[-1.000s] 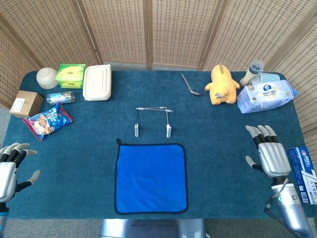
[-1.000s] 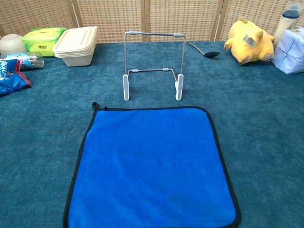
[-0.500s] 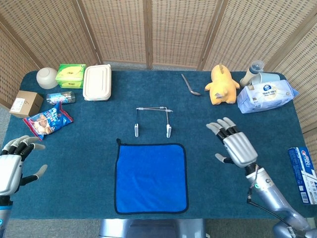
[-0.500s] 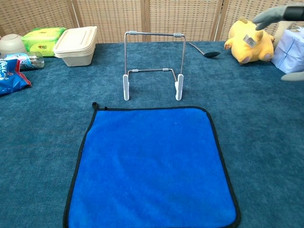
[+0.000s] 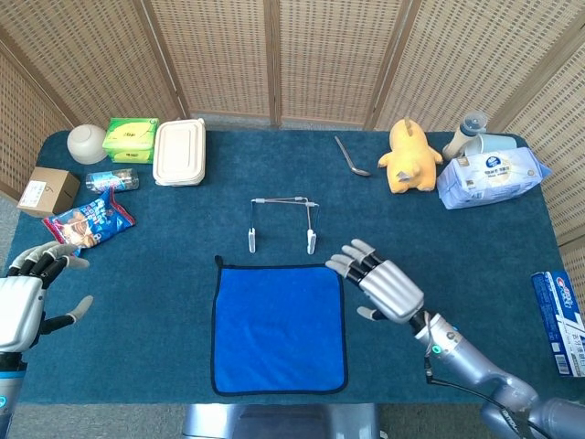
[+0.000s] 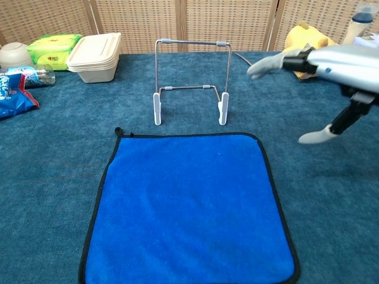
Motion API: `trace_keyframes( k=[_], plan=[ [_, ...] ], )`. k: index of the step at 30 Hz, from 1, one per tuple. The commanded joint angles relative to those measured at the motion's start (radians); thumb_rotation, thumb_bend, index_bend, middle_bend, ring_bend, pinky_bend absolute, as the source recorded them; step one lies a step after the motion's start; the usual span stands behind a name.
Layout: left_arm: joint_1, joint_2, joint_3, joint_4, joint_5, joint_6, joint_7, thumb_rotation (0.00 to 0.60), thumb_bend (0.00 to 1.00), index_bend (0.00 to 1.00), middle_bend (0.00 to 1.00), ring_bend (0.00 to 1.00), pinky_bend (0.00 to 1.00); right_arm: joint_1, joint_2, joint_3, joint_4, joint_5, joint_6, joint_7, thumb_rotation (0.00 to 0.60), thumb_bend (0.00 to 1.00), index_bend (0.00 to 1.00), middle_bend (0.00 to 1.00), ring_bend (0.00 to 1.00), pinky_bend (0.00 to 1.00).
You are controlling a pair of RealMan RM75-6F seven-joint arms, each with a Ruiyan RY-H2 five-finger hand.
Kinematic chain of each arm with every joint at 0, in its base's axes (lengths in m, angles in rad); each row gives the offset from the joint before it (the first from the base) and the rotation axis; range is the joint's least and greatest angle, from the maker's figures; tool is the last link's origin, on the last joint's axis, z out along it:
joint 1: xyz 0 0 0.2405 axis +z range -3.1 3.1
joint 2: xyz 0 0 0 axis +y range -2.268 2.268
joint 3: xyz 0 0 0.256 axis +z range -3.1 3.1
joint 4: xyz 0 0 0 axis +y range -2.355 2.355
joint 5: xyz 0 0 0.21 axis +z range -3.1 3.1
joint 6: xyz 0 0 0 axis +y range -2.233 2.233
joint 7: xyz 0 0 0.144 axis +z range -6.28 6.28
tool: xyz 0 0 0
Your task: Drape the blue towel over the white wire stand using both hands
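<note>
In the head view, the blue towel [image 5: 279, 328] is seen lying flat near the front edge of the table [image 5: 155, 302], roughly midway along it, with the white wire stand [image 5: 282, 222] standing upright just behind the towel's rear edge, apart from it. The right hand [image 5: 384, 284] is held beside the towel's rear right corner, fingers spread and nothing grasped. The left hand [image 5: 27, 297] is found at the front left edge of the table, well apart from the towel, also spread and empty. A cream lunch box [image 5: 179, 152], a green packet [image 5: 131, 138] and a white bowl [image 5: 87, 143] are lined along the rear left edge; a yellow plush toy [image 5: 410, 156] and a pack of wipes [image 5: 491, 177] are placed toward the rear right corner. In the chest view, the towel [image 6: 189, 207] is shown flat before the stand [image 6: 190, 80], and the right hand [image 6: 323, 71] is seen above the table to the right of the stand, fingers apart, touching nothing. The left hand is not captured in this view.
</note>
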Motion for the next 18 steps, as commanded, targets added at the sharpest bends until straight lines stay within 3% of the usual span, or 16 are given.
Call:
trace_keyframes(
  k=[1, 18],
  plan=[
    [0.000, 0.002, 0.000, 0.000, -0.002, 0.001, -0.004, 0.600, 0.33, 0.38, 0.28, 0.22, 0.19, 0.028, -0.040, -0.026, 0.039, -0.037, -0.010, 0.007, 0.600, 0.15, 0.11, 0.16, 0.09, 0.09],
    [0.011, -0.003, 0.018, 0.013, -0.003, 0.014, -0.030, 0.600, 0.33, 0.38, 0.28, 0.22, 0.19, 0.076, -0.189, -0.107, 0.272, -0.125, 0.048, 0.039, 0.600, 0.15, 0.11, 0.16, 0.06, 0.09]
  ],
)
